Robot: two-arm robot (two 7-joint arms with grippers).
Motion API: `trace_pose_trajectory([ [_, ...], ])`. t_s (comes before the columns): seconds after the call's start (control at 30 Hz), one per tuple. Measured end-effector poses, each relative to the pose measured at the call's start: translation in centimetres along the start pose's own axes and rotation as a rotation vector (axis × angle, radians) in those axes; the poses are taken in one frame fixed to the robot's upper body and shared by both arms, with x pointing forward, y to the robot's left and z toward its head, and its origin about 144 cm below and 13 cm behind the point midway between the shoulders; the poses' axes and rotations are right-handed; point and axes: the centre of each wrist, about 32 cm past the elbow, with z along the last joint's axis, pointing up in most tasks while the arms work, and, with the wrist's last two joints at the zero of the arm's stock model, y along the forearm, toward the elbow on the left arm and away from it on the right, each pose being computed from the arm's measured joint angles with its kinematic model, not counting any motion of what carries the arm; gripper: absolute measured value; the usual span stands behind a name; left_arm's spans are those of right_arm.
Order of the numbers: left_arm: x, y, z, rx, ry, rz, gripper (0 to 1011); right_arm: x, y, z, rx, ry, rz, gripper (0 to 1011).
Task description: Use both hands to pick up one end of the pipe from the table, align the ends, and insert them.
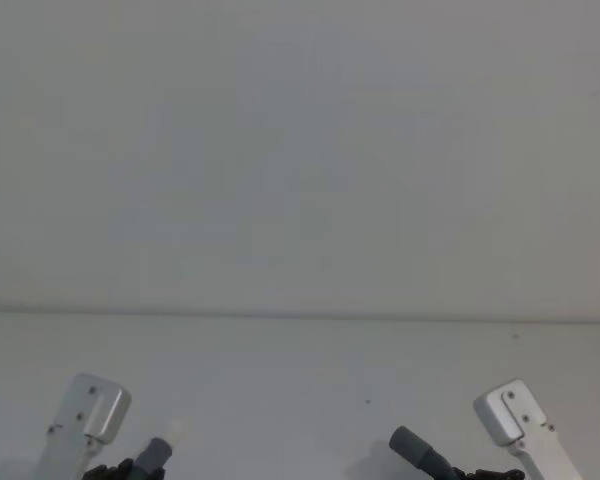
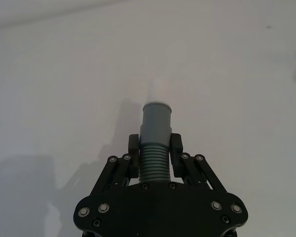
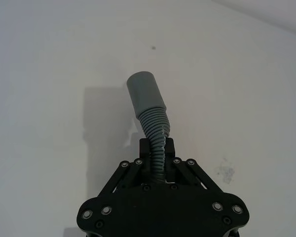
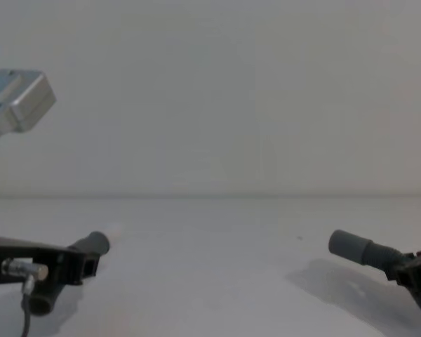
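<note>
Above the table [image 1: 310, 390]: we hold two separate pipes lifted, well apart.
Left gripper [image 2: 154, 146]: clamped behind the white-tipped cuff [image 2: 157, 118].
Right gripper [image 3: 157, 149]: clamped behind the plain cuff [image 3: 145, 91] (tilted aside).
Remaining: aligning, inserting.

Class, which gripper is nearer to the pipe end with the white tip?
Left. The left gripper clamps one pipe just behind its white-tipped end; the right gripper holds a second pipe behind the plain end, well apart.

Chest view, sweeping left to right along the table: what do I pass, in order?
Left gripper → white-tipped cuff → table → plain cuff → right gripper. Each gripper is shut on its own pipe, on its ribbed part behind the cuff.
</note>
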Motion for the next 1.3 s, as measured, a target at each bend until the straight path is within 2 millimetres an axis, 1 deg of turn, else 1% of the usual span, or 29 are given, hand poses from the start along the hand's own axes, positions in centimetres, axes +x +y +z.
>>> trace_pose_trajectory([
  [0.3,0.6,1.2,0.4,-0.061,-0.072,-0.078,333,0.9,-1.6,-0.8,0.058,-0.098,0.084,130],
  [0.63,2.3,2.5,0.8,-0.107,-0.137,-0.171,334,2.2,-3.7,-1.7,0.119,-0.21,0.186,125],
  [0.9,3.5,3.1,1.1,-0.126,-0.183,-0.251,334,3.4,-5.6,-2.8,0.156,-0.302,0.276,125],
  [1.3,5.2,3.7,1.8,-0.145,-0.248,-0.396,334,4.3,-7.7,-3.9,0.198,-0.393,0.376,116],
])
